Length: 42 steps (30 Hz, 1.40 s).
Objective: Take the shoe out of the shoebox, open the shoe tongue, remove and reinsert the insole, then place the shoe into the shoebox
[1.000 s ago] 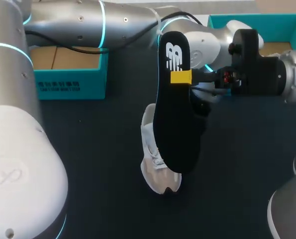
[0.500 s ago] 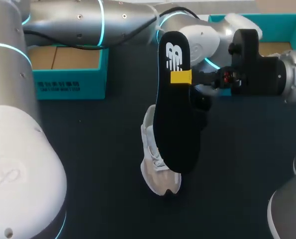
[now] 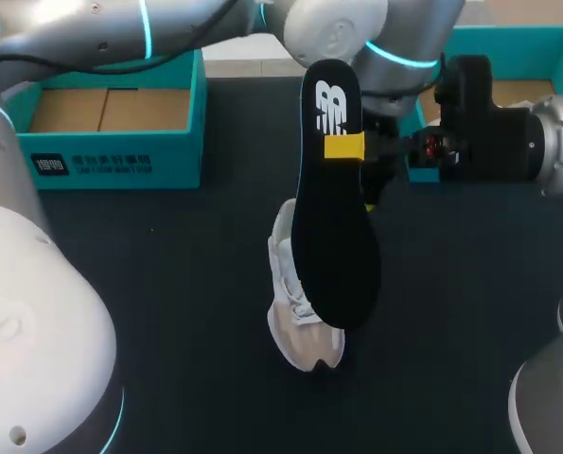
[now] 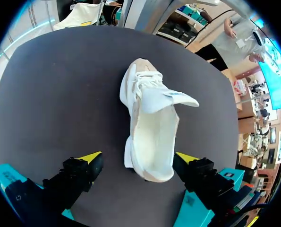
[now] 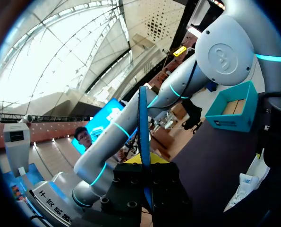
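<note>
At the left of the head view an open teal cardboard shoebox [image 3: 120, 132] stood on the dark surface [image 3: 167, 284], with nothing visible inside it. The left arm came in above it and reached past the middle. In its wrist view the left claw [image 4: 139, 158] was spread wide and hung over the heel end of the white lace-up shoe [image 4: 149, 127], one yellow tip on each side of the heel; neither could be seen to touch it. The shoe lay upright on its sole near the middle of the surface, well apart from the shoebox. Its tongue [image 4: 173, 97] was folded forward, leaving the mouth open and bare inside. Its upper looked soft and likely to buckle, so the firmer heel counter or the sole edge seemed the better hold. Over the shoe the long black foam insole [image 3: 333, 218] was held upright in the air, toe end down and overlapping the shoe in the head view. It was pinched near its heel end by the right claw [image 3: 345, 147], whose jaws were closed narrowly on its two faces. The insole seemed thin, light and bendy, likely to flop if gripped far from the end being fed in. At the right stood a second teal box tray [image 3: 522, 43].
</note>
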{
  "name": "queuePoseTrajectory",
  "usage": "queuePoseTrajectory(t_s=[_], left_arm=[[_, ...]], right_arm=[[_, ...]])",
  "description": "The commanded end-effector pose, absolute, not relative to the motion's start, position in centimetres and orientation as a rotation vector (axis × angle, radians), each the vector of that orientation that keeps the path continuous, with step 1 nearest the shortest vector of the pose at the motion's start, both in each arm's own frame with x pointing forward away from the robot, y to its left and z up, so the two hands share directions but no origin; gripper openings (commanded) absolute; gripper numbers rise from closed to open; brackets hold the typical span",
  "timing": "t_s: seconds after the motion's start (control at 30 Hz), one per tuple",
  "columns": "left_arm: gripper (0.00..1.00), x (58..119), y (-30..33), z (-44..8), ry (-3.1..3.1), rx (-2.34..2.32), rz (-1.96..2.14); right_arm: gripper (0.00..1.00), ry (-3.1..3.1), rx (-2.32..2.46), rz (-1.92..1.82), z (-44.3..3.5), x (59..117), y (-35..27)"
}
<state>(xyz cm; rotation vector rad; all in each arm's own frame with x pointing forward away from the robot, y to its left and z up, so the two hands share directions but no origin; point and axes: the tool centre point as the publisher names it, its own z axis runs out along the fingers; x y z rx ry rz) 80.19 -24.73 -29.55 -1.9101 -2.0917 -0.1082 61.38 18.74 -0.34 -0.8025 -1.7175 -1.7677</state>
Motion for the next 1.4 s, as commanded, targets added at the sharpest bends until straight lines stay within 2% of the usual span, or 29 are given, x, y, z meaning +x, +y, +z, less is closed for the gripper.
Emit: queuePoseTrajectory(t_s=[0.03, 0.33, 0.83, 1.4], left_arm=[[1.0, 81.2, -23.5, -27.9, -2.16, -1.98, -0.001], [1.0, 83.1, -22.3, -24.5, -2.193, -2.148, 0.177], [1.0, 82.4, -18.5, -17.4, -2.213, -2.494, 0.474], [1.0, 80.5, -15.4, -11.4, -2.271, -2.742, 0.726]], right_arm=[[0.0, -1.706, -0.829, -1.753, -0.5, 61.4, 18.6], [0.0, -1.68, -0.992, -1.738, -0.8, 63.5, 14.2], [0.0, -1.605, -1.166, -1.69, -1.6, 69.3, 9.1], [0.0, -1.372, -1.29, -1.603, -6.7, 73.3, 9.8]])
